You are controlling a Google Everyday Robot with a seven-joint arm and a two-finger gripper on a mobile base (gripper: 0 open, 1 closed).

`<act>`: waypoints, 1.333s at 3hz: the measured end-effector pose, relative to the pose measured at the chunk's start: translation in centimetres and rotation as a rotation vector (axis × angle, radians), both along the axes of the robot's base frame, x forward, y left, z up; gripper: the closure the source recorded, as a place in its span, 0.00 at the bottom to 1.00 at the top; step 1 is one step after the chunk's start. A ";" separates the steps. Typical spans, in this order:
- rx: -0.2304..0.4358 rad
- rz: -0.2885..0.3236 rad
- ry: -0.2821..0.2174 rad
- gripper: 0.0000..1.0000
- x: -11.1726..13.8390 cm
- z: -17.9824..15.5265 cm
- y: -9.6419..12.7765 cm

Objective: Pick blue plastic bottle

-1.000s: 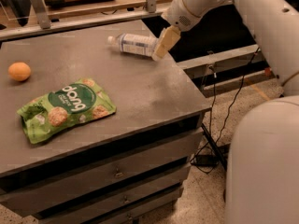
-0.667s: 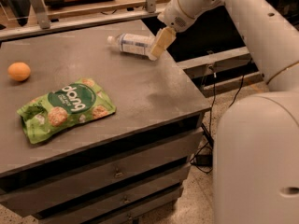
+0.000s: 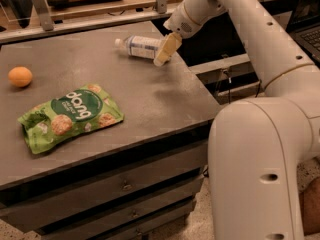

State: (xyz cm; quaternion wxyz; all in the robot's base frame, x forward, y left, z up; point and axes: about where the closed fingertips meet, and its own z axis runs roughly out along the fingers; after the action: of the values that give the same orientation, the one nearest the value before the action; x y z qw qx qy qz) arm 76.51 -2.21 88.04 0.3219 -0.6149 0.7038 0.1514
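The blue plastic bottle (image 3: 141, 46) lay on its side near the far edge of the grey surface (image 3: 150, 96), in the upper middle of the frame, its white cap pointing toward the left of the picture. The tool (image 3: 163, 53) was at the bottle's right-hand end, its tan tip angled downward and overlapping that end of the bottle. Whether the tool was open, closed or gripping the bottle could not be told from this view. The white arm (image 3: 260, 39) ran from the tool toward the right edge of the frame and down to the robot's large white body (image 3: 257, 174) at lower right. A green snack bag (image 3: 70, 116) lay flat in the left half of the surface, well apart from the bottle. An orange (image 3: 20, 76) sat near the left edge, above the bag. Drawers (image 3: 125, 186) with small handles filled the front below the surface.
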 end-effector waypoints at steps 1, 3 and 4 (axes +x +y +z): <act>-0.012 -0.023 0.033 0.00 0.8 -0.9 0.2; -0.018 -0.040 0.090 0.39 1.7 -2.7 0.5; -0.019 -0.026 0.117 0.62 1.1 -3.0 0.3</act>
State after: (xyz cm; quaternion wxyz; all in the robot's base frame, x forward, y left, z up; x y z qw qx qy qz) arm 77.64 -1.87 84.99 0.2763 -0.5989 0.7308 0.1760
